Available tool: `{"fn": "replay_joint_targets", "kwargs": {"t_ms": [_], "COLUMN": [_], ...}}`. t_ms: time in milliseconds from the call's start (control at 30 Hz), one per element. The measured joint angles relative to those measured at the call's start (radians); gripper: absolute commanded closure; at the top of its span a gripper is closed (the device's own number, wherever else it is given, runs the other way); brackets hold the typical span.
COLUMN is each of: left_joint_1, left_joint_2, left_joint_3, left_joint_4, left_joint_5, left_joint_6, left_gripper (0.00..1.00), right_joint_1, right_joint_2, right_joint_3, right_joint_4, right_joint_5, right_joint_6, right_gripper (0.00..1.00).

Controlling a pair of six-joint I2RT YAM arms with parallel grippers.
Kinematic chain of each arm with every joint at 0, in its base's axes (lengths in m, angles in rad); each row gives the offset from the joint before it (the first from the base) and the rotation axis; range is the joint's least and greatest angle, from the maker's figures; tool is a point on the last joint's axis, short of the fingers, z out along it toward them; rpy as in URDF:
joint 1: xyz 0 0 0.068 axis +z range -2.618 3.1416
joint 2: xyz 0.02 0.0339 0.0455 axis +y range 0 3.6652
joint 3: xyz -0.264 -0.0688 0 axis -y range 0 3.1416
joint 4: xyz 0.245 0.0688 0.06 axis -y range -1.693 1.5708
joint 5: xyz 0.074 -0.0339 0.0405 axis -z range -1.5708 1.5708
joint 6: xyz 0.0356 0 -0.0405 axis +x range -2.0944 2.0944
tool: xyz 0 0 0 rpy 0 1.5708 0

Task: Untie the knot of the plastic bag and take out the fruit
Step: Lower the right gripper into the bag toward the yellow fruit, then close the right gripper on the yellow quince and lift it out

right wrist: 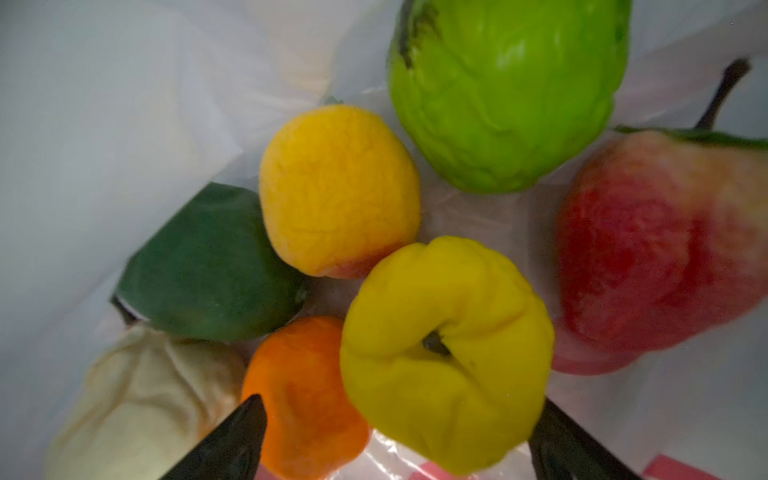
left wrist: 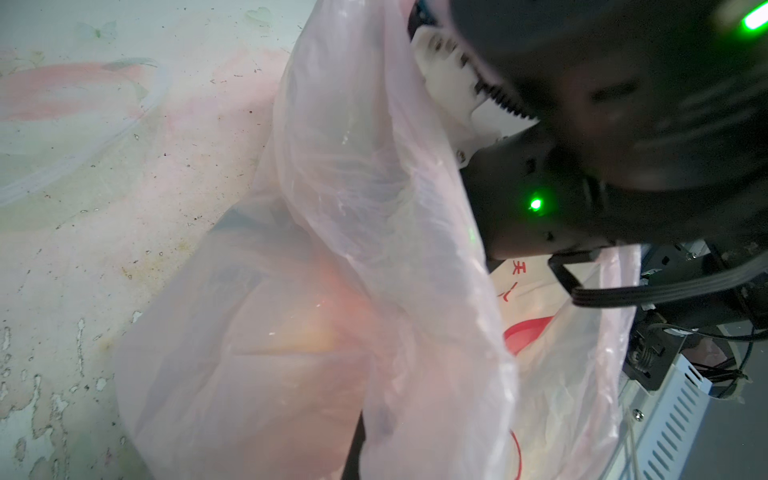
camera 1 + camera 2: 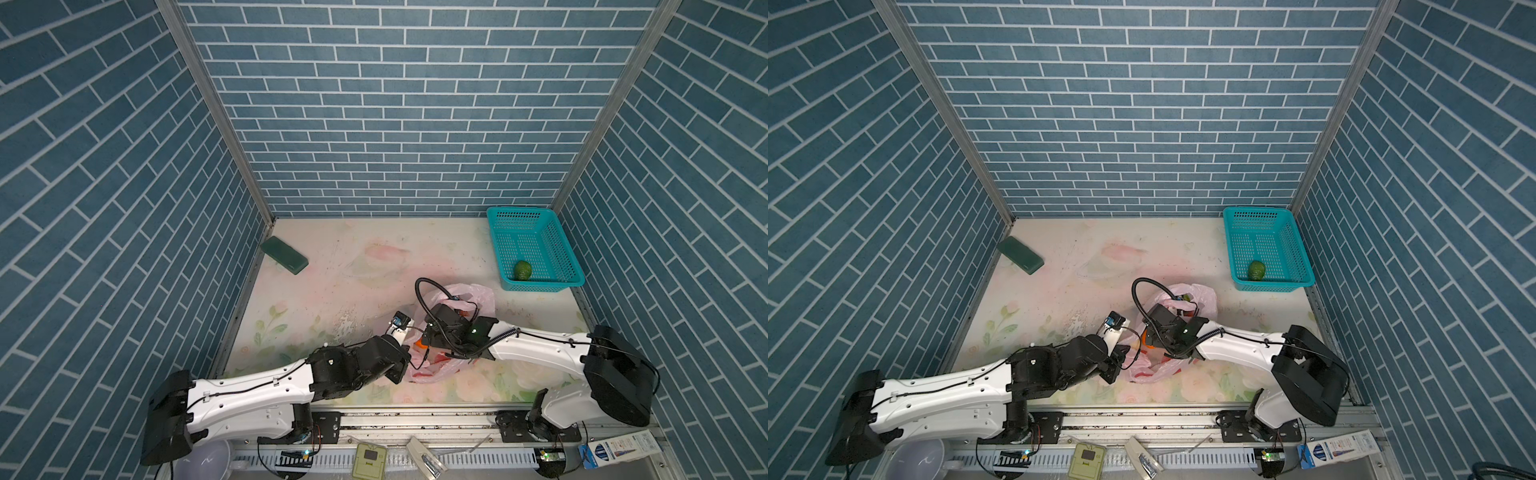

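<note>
Inspection finding: my left hand (image 3: 1120, 360) is clamped shut at the near-left rim of the plastic bag (image 3: 482, 296), and pink film drapes from it across the left wrist view. I judge it pinches that rim to keep the mouth lifted, though the pinch itself is veiled. No knot shows in any view. My right hand (image 1: 399, 419) reaches down inside the bag, fingers spread wide. The fruit lies on the bag's floor directly below it: the yellow fruit (image 1: 444, 353) sits between the two fingers, with the orange fruit (image 1: 299, 395) just beside it. One green fruit (image 3: 523, 270) rests in the basket (image 3: 519, 210), far right on the table (image 3: 332, 270).
</note>
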Motion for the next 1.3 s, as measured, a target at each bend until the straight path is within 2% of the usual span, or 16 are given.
{"fn": "replay_joint_targets", "kwargs": {"t_ms": [267, 667, 967, 1233, 1300], "left_joint_1": [0.000, 0.000, 0.000, 0.000, 0.000], "left_joint_2": [-0.002, 0.014, 0.039, 0.043, 0.043], "left_joint_3": [-0.004, -0.005, -0.005, -0.005, -0.004], "left_joint_4": [0.000, 0.000, 0.007, 0.008, 0.008], "left_joint_5": [-0.003, 0.000, 0.001, 0.000, -0.004], "left_joint_6": [0.000, 0.008, 0.012, 0.012, 0.012], "left_gripper": [1.00, 1.00, 1.00, 1.00, 1.00], "right_joint_1": [-0.006, -0.074, -0.117, -0.135, -0.135], "right_joint_2": [0.032, -0.071, -0.029, 0.023, 0.023], "right_joint_3": [0.027, -0.046, -0.063, -0.063, -0.063], "right_joint_4": [0.013, 0.048, 0.109, 0.168, 0.174], "right_joint_5": [0.020, 0.040, 0.025, 0.012, 0.010], "right_joint_6": [0.001, 0.012, 0.011, -0.011, -0.021], "right_gripper": [0.02, 0.02, 0.03, 0.27, 0.38]}}
